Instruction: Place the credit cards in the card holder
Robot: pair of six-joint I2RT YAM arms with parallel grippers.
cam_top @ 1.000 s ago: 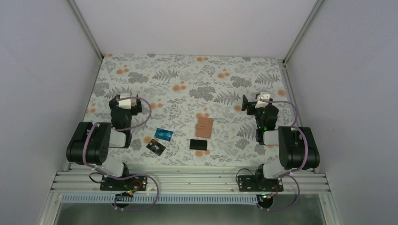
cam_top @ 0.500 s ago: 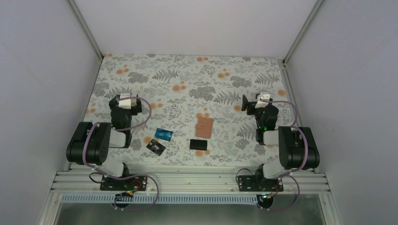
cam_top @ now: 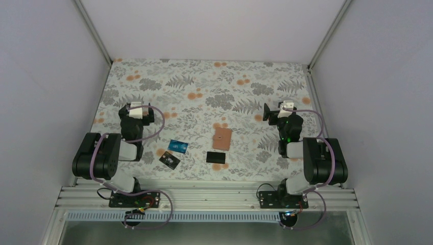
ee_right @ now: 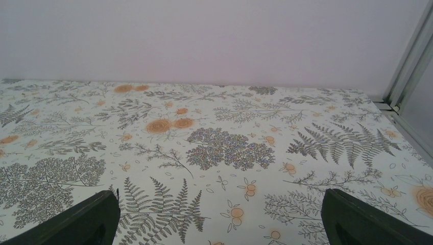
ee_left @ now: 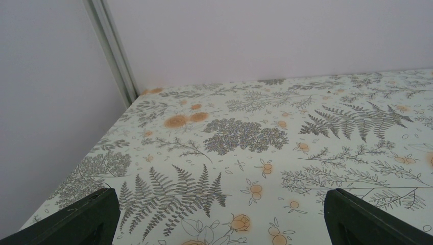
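Note:
In the top view the tan card holder (cam_top: 222,138) lies closed on the floral cloth near the middle front. A blue card (cam_top: 178,146) lies to its left. A black card with pale marks (cam_top: 169,161) lies in front of the blue one. A plain black card (cam_top: 216,157) lies just in front of the holder. My left gripper (cam_top: 137,109) sits folded back at the left, away from the cards. My right gripper (cam_top: 280,110) sits at the right, behind the holder. Both wrist views show wide-apart fingertips (ee_left: 81,219) (ee_right: 81,220) with only bare cloth between them. No red card shows.
The floral tablecloth (cam_top: 204,92) covers the whole table. Pale walls enclose it on three sides, with metal corner posts (cam_top: 92,30) at the back left and back right. An aluminium rail (cam_top: 204,196) runs along the front edge under the arm bases.

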